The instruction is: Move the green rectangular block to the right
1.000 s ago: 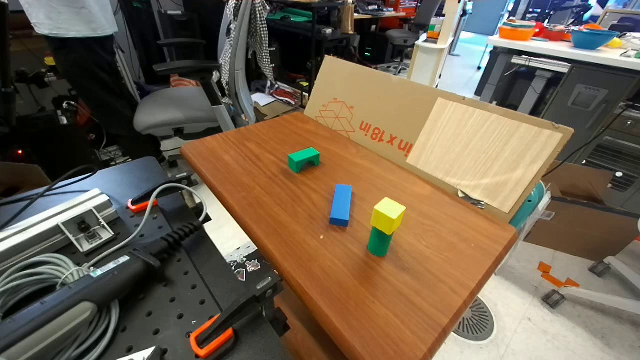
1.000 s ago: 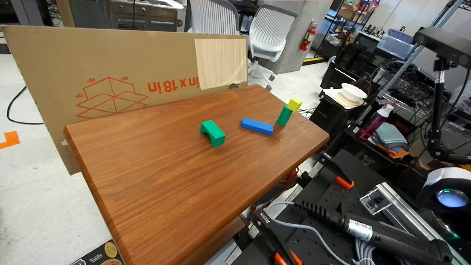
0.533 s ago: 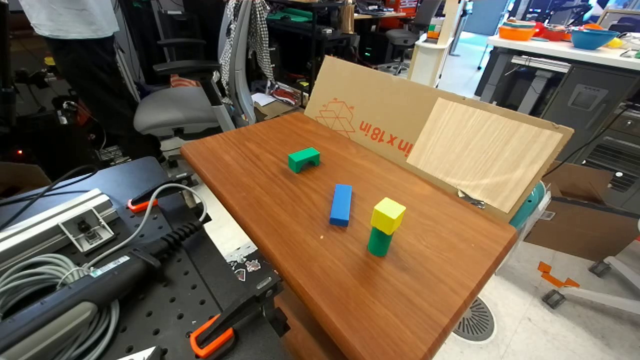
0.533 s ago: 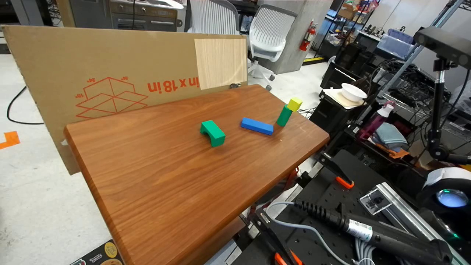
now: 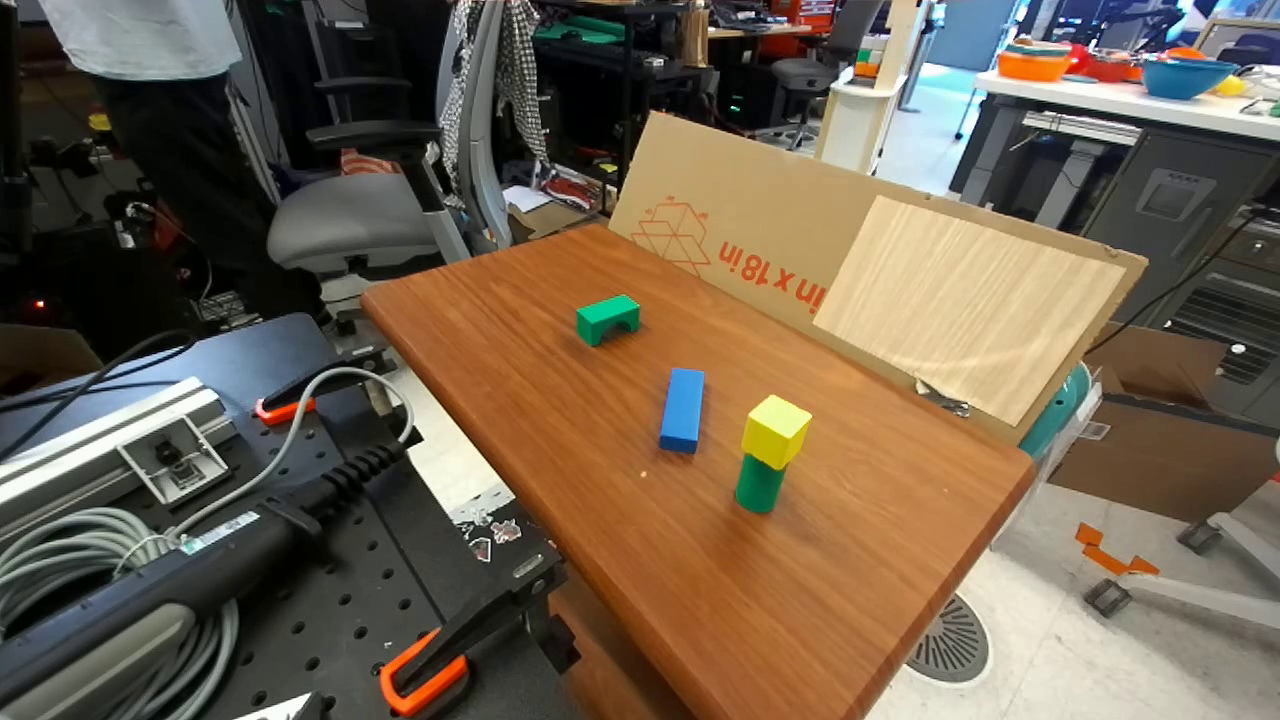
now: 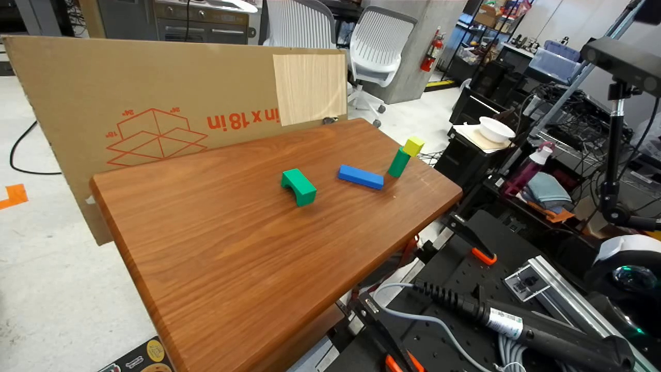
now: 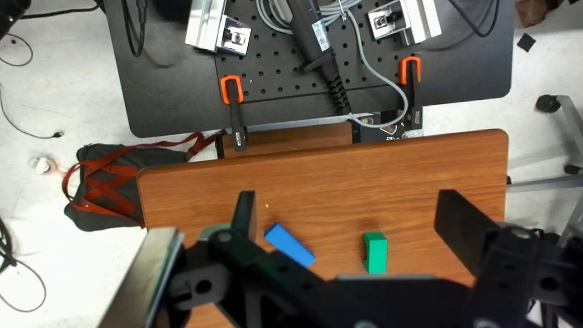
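The green rectangular block [image 5: 606, 319] lies on the brown table [image 5: 480, 330], with an arch cut in one long side. It also shows in an exterior view [image 6: 299, 187] and in the wrist view [image 7: 376, 253]. The blue block [image 5: 682, 411] lies flat apart from it, also in the wrist view [image 7: 289, 245]. My gripper [image 7: 347, 200] is open and empty, high above the table. In the wrist view both green and blue blocks appear between its fingers, well below them. My gripper is not recognisable in the exterior views.
A green cylinder [image 5: 760, 484] stands upright with a yellow cube [image 5: 776, 432] on top, beside the blue block. A cardboard sheet [image 6: 155, 103] stands along one table edge. A black bench [image 7: 291, 109] with clamps and a cable borders the opposite edge.
The blocks have not moved. A dark shape has come into the top right corner of an exterior view; what it is cannot be told.
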Controlling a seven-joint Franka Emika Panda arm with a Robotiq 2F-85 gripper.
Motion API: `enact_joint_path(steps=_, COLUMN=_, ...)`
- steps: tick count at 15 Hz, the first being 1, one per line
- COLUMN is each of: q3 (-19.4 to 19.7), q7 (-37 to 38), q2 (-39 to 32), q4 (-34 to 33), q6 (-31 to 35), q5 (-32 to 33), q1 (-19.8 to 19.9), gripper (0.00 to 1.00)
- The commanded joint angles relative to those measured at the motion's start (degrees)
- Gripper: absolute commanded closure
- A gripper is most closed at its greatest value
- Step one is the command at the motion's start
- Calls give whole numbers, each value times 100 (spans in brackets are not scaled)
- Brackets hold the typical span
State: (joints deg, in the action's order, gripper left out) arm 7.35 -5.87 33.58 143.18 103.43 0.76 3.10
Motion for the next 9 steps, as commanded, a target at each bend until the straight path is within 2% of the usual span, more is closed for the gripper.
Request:
enact_joint_path(steps=1, q3=-11, q7=-57, q2=-857, q4=187, q6=784, q5=110, q1=76, gripper=0)
enact_joint_path(steps=5, q3=-33, q7=-167, q2=-1907, q4=353, q6=2077, q5=217, q1=73, gripper=0)
enact_joint_path(steps=7, q3=-90, q7=-143, q2=-2471, q4=430, q6=3093, q5=420, q1=88, gripper=0)
enact_joint_path(steps=9, q3=-165, q7=-25, q2=-3024, q4=368, q6=3737, q5=619, q1=61, gripper=0)
